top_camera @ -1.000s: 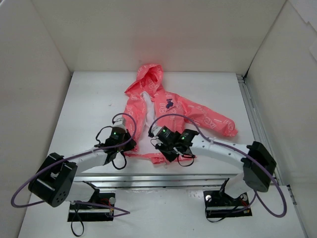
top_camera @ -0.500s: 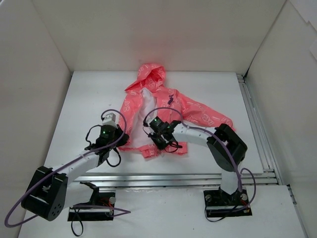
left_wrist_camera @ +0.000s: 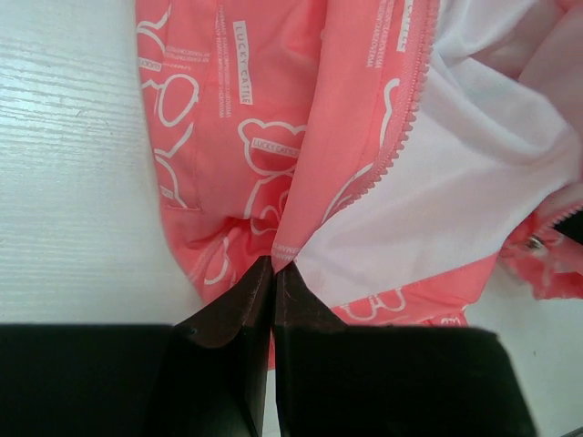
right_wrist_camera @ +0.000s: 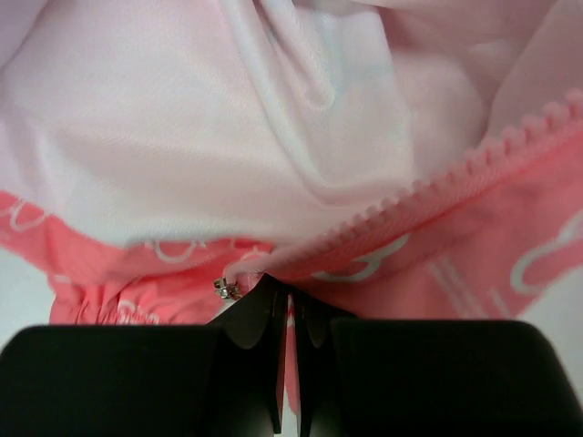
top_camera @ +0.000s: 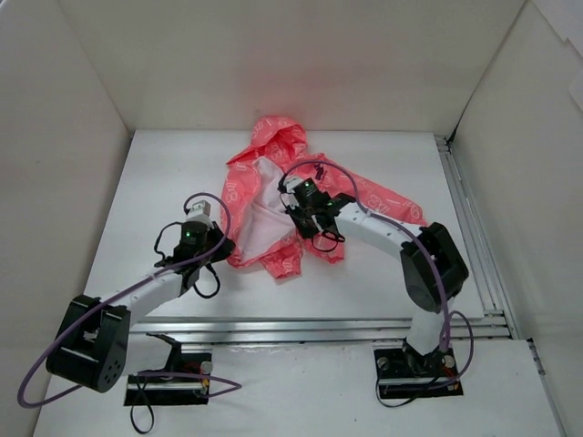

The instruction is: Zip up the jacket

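The coral-pink hooded jacket (top_camera: pixel 278 137) lies open on the white table, its white lining (top_camera: pixel 264 205) showing in the middle. My left gripper (top_camera: pixel 221 244) is shut on the bottom corner of one front panel (left_wrist_camera: pixel 246 109), right at the foot of its zipper teeth (left_wrist_camera: pixel 401 137). My right gripper (top_camera: pixel 314 232) is shut on the other front edge (right_wrist_camera: pixel 455 255), just beside the small metal zipper slider (right_wrist_camera: pixel 223 289), with that side's teeth (right_wrist_camera: pixel 474 164) running up to the right. The chest emblem is in view.
White walls (top_camera: pixel 82 137) enclose the table on three sides. A metal rail (top_camera: pixel 469 218) runs along the right side, another along the near edge (top_camera: pixel 301 323). The jacket's sleeve (top_camera: pixel 392 205) stretches right behind my right arm.
Both grippers have moved away from the near edge, the right one farthest and to the back. The jacket's bottom has bunched up and spread open, showing more white lining.
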`<state>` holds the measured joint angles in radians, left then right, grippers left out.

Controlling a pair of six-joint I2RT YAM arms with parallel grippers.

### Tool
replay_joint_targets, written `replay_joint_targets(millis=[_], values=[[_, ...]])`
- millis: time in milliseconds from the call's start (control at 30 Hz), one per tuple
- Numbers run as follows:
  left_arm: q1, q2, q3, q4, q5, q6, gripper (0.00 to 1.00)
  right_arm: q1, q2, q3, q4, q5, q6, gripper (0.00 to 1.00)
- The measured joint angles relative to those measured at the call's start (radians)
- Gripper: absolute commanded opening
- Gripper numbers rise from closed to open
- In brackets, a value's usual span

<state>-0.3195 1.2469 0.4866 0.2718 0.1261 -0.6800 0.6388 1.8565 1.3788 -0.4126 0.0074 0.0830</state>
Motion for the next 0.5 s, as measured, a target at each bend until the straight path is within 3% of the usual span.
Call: replay_joint_targets(millis=[233,500], values=[[0.0,0.016,0.0,0.022,0.012,0.0,0.0,0.069,-0.211,-0.092,-0.047,-0.001,-0.007,0.0],[0.0,0.049,-0.011,0.037,0.012,0.009,0.0,0.191,-0.23,-0.164,-0.128,-0.036,-0.007,0.0]])
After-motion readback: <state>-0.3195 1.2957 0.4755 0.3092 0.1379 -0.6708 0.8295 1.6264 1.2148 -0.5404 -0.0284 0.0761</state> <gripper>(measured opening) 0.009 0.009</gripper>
